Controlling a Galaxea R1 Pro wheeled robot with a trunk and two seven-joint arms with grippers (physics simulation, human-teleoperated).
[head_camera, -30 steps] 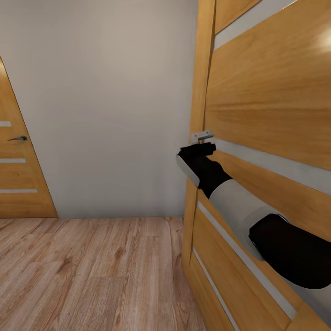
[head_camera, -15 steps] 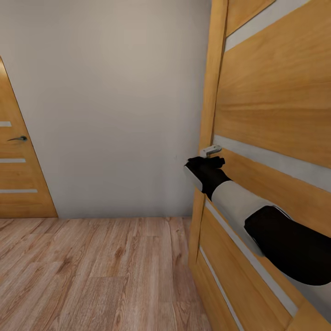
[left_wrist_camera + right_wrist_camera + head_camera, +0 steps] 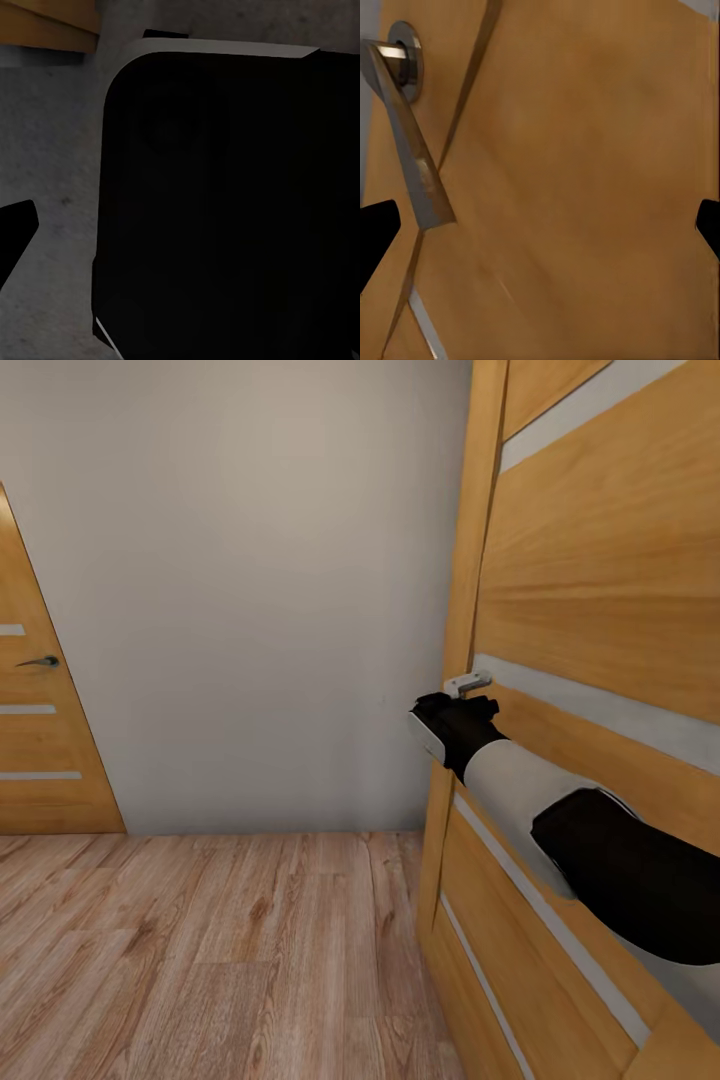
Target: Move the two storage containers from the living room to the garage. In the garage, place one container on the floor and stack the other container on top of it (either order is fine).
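The right arm (image 3: 560, 820) is reaching forward along a wooden door (image 3: 600, 600) that is filling the right side of the head view, and the right gripper (image 3: 470, 710) is sitting just below the door's silver handle (image 3: 467, 683), close against the door's face near its edge. In the right wrist view the handle (image 3: 412, 150) is slanting across the wood from its round metal base, and the two dark fingertips (image 3: 375, 232) are showing at opposite edges of the frame, spread wide apart with the handle's free end between them in front of the door panel; the handle is lying close to one fingertip, though whether it is touching is hard to tell. The door is carrying pale horizontal stripes between its wood panels. Beyond it a plain grey-white wall (image 3: 240, 590) is running across the back, and a second wooden door (image 3: 40, 710) with a dark lever is standing at the far left. A light wood-plank floor (image 3: 200, 950) is spreading below. The left wrist view is showing a large dark rounded body (image 3: 225, 202) over a grey speckled surface (image 3: 52, 187), with one black fingertip (image 3: 15, 225) at the frame's edge, so the state of the left fingers cannot be told. The two storage containers are not appearing in these pictures.
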